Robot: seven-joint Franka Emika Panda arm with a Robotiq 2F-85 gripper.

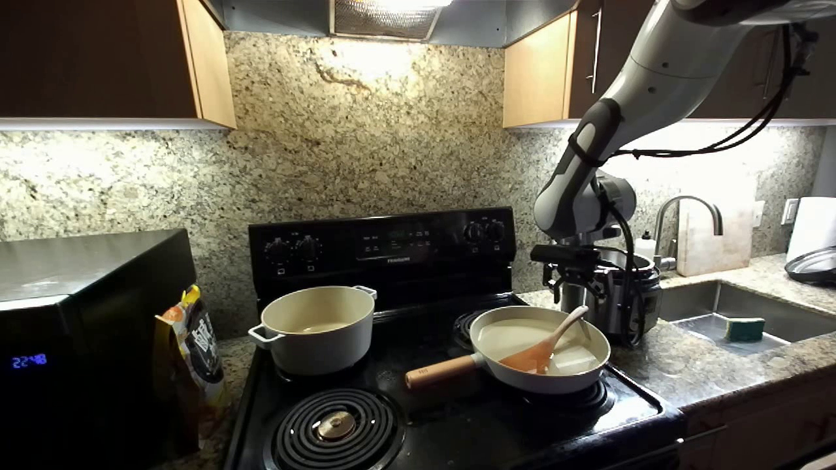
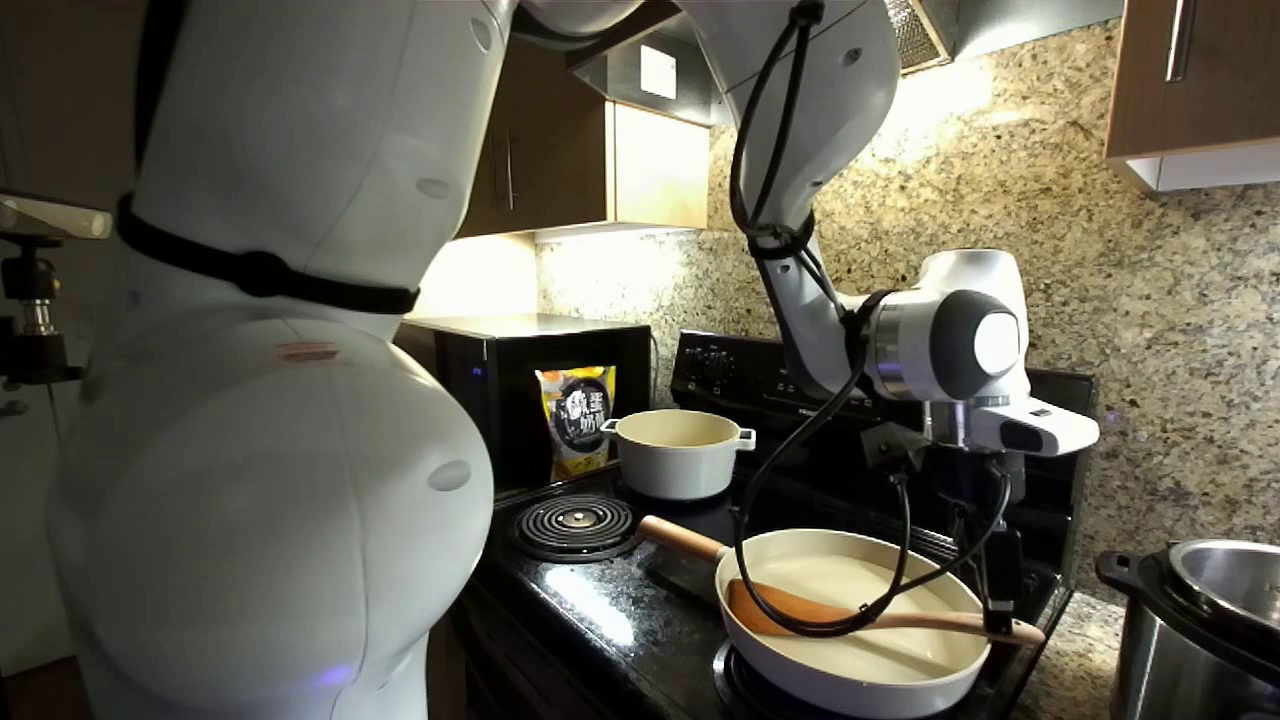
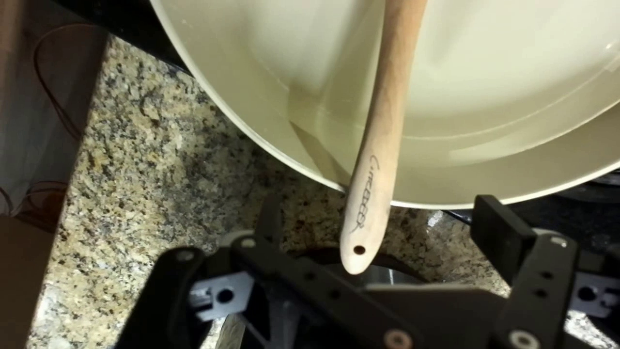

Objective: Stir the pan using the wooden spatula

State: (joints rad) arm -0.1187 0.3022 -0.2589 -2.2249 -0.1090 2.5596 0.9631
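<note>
Closest to the lens in the wrist view is the black two-fingered gripper [image 3: 385, 225], its fingers [image 3: 503, 237] spread wide apart. Between them, with a gap showing on either side, is the pale handle end of the orange-brown, flat-bladed wooden spatula [image 3: 382, 140], marked with dark script and pierced by a small hole. The spatula slants across the shallow round cream-white frying pan [image 1: 548, 385]: its broad blade is inside, near the wall where the pan's light wooden handle [image 1: 441, 371] joins, while its grip end juts out past the rim roughly opposite.

The pan sits over a dark coil burner [image 1: 595, 395] on the glossy black stove [image 1: 470, 424]. In both exterior views a deeper, two-handled cream-white pot [image 1: 326, 356] stands well apart from it, beside a round black spiral burner [image 1: 366, 424]. Close by the stove, on the speckled tan granite counter [image 1: 666, 375], is a shiny steel pot [image 2: 1165, 650] with a black collar. Farther along, a grey steel sink [image 1: 777, 313] holds a green rectangular sponge [image 1: 744, 329], with a curved grey metal faucet [image 1: 718, 220] behind. On the stove's opposite side, a yellow-and-black printed bag [image 2: 580, 420] stands next to a black box-shaped appliance [image 1: 85, 405] with a blue clock display. A speckled granite wall [image 1: 366, 150] rises behind the stove.
</note>
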